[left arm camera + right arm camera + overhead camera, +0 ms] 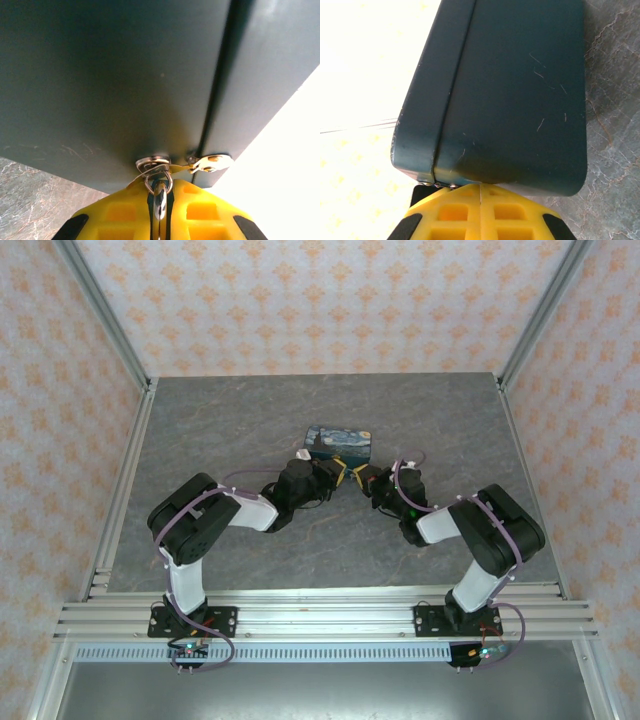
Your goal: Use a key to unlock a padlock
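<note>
The box, an oblong tin with a starry-night top and dark teal sides, lies mid-table. Both grippers meet at its near side. My left gripper is shut on the key, a slim metal piece on a small ring, whose tip meets the round metal keyhole in the teal side. A second small metal tab hangs off the ring by the seam. My right gripper is shut, its yellow fingertips pressed against the box's teal side.
Grey marbled tabletop surrounds the box, with patterned walls behind and at both sides. Aluminium rails run along the near edge by the arm bases.
</note>
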Controlling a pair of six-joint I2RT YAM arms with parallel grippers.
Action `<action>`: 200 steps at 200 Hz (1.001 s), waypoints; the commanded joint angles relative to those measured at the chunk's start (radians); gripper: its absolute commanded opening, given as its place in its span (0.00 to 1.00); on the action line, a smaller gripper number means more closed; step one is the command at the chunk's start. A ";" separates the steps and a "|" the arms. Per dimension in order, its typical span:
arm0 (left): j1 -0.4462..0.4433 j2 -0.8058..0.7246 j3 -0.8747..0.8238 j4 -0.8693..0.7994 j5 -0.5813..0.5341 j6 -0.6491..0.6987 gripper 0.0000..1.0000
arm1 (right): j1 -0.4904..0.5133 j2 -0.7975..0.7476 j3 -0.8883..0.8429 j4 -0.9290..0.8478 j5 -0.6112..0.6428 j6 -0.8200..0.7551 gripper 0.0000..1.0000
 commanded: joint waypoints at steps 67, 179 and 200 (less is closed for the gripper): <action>-0.108 -0.094 0.008 -0.084 0.247 0.204 0.00 | -0.019 -0.035 0.064 -0.029 -0.073 0.005 0.00; -0.108 -0.079 0.030 -0.104 0.221 0.197 0.00 | 0.052 -0.068 0.045 -0.037 -0.022 0.037 0.00; -0.108 -0.072 0.029 -0.088 0.217 0.181 0.00 | 0.064 -0.067 0.027 -0.022 -0.006 0.049 0.00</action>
